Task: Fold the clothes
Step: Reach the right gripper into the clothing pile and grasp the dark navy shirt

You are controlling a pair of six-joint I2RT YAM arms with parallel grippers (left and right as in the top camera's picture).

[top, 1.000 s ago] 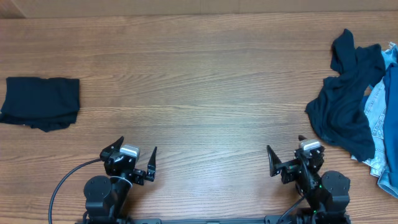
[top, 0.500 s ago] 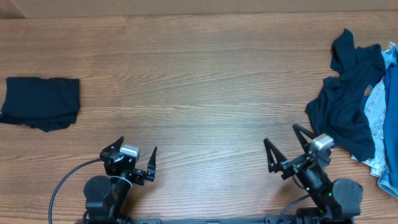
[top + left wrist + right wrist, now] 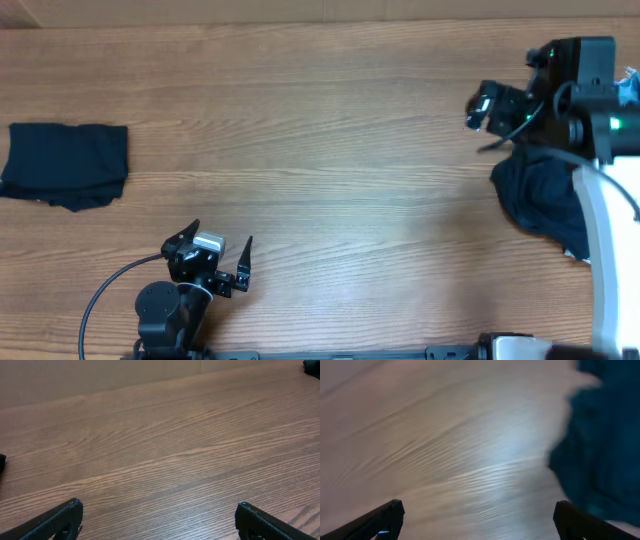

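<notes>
Navy clothes [image 3: 600, 445] lie just beside the spread right jaws.

A brown wood-grain desk [image 3: 165, 445] fills nearly the whole view, its grain running slantwise, with a pale sheen across the middle. At the bottom corners the left gripper's [image 3: 159, 507] two black fingers [image 3: 57, 520] stand wide apart, with bare desk between them. A small dark sliver [image 3: 1, 462] pokes in at the left edge. Another dark scrap [image 3: 312, 365] sits in the top right corner. Too little of either shows to identify it. A plain tan panel [image 3: 100, 375] runs behind the desk.
</notes>
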